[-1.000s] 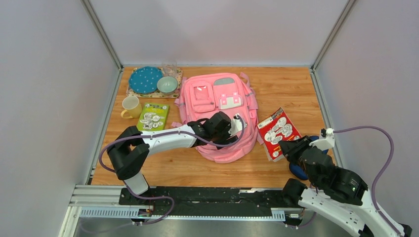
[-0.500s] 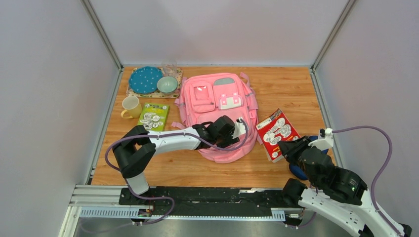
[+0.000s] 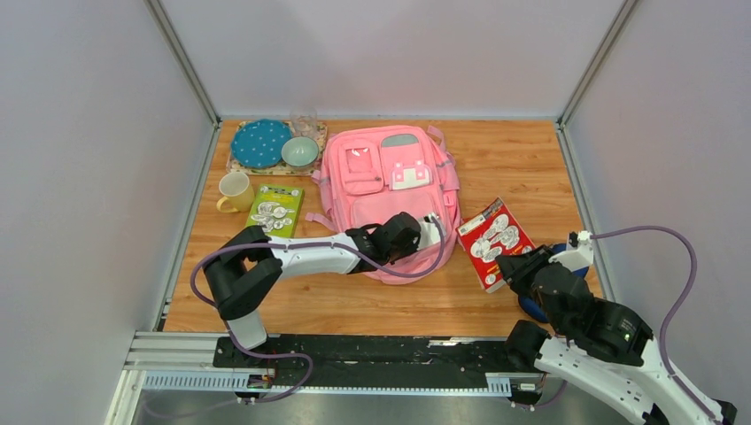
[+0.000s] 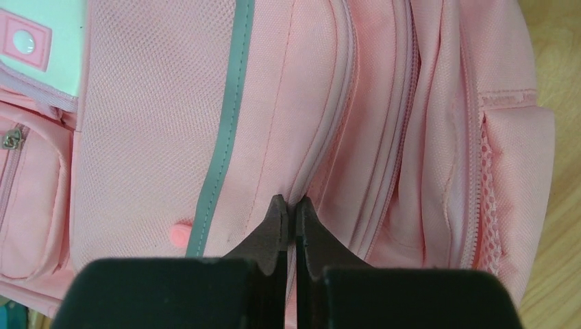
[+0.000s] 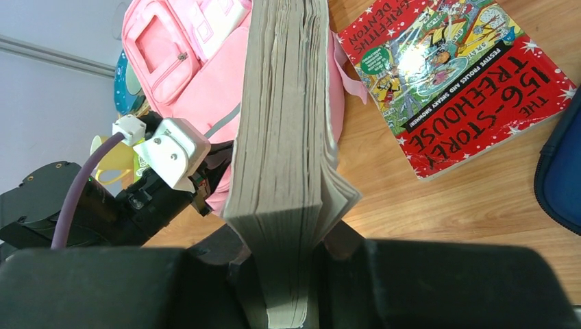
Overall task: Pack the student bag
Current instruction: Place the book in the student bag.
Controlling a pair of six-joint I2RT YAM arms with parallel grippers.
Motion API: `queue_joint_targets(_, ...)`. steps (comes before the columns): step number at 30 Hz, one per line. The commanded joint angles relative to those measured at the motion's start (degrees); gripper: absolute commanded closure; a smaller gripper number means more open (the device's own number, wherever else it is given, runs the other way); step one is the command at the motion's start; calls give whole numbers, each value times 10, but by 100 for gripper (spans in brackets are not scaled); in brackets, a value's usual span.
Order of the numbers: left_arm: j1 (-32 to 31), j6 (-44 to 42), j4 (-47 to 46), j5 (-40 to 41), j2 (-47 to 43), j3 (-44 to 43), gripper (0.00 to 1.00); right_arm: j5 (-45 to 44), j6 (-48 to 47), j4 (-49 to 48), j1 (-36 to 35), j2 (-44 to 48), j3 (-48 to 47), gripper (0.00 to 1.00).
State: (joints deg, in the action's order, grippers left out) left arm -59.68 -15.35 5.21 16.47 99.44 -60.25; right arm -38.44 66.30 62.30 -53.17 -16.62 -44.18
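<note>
**Left gripper (image 4: 288, 203) clenching at the student bag (image 3: 390, 177); right gripper (image 5: 282, 240) grasping a paperback (image 5: 281, 103).**
The left gripper's tips are pressing together against a seam on the bag's near end. The bag is lying flat on the counter (image 3: 514, 159). Right of the bag, the right gripper is clamping the thick paperback, with a red book (image 5: 452, 75) lying just beside the bag.

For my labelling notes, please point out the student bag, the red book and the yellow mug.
student bag (image 3: 381, 208), top view, lower front panel.
red book (image 5: 455, 79), right wrist view, cover.
yellow mug (image 3: 236, 188), top view, opening.
</note>
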Motion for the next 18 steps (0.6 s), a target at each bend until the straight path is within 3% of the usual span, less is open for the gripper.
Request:
queue_joint_targets(1, 4, 3, 2, 33, -24, -11, 100, -15, 19, -33, 0, 10, -3, 100)
queue_joint_targets(8, 4, 39, 53, 16, -62, -51, 100, 0, 31, -22, 0, 28, 5, 100)
queue_joint_targets(18, 4, 120, 165, 10, -92, -191, 100, 29, 53, 9, 0, 75, 2, 100)
